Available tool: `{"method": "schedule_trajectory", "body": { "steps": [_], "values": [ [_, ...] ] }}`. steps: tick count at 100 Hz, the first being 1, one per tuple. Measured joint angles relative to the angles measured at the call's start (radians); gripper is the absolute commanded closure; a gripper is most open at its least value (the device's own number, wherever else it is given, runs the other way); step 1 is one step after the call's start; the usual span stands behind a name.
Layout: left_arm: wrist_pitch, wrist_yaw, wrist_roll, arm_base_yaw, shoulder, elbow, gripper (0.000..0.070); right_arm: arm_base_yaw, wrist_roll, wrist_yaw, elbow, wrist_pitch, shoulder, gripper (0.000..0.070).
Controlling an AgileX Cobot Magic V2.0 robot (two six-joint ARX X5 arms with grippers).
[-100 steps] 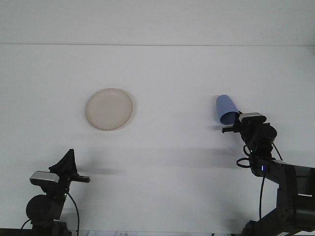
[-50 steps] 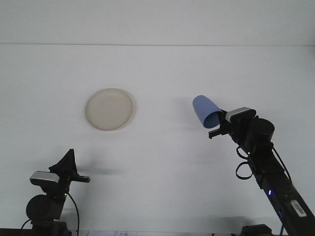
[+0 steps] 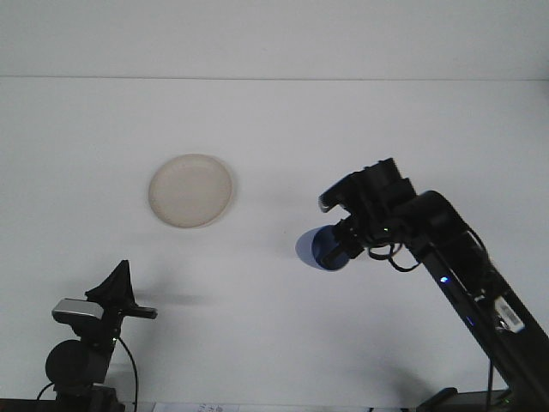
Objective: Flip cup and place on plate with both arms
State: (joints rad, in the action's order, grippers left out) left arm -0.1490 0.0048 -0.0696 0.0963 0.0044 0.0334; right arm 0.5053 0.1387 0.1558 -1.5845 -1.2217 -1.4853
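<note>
A blue cup (image 3: 319, 246) hangs above the table right of centre, lying on its side with its mouth turned towards the camera. My right gripper (image 3: 341, 243) is shut on the cup, its wrist rolled over above it. A cream round plate (image 3: 190, 190) lies flat on the white table to the left, well apart from the cup. My left gripper (image 3: 122, 287) rests low at the bottom left, pointing up and away, nothing in it.
The white table (image 3: 274, 129) runs back to a far edge near the top of the view. My right arm (image 3: 467, 279) stretches diagonally from the bottom right corner towards the centre.
My right arm has moved left and back with the cup and rolled its wrist. The cup has gone from pointing up-left to lying on its side, higher and nearer the centre. The left arm has stayed still.
</note>
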Motion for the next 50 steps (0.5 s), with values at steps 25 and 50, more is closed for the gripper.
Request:
{"method": "schedule_trajectory", "body": {
  "steps": [25,50],
  "values": [
    [0.000,0.000,0.000,0.000,0.000,0.000,0.0688,0.124,0.021,-0.008,-0.074,-0.069,-0.191,0.0697],
    [0.000,0.000,0.000,0.000,0.000,0.000,0.0688,0.182,0.027,-0.029,-0.076,-0.109,-0.299,0.0697]
  ]
}}
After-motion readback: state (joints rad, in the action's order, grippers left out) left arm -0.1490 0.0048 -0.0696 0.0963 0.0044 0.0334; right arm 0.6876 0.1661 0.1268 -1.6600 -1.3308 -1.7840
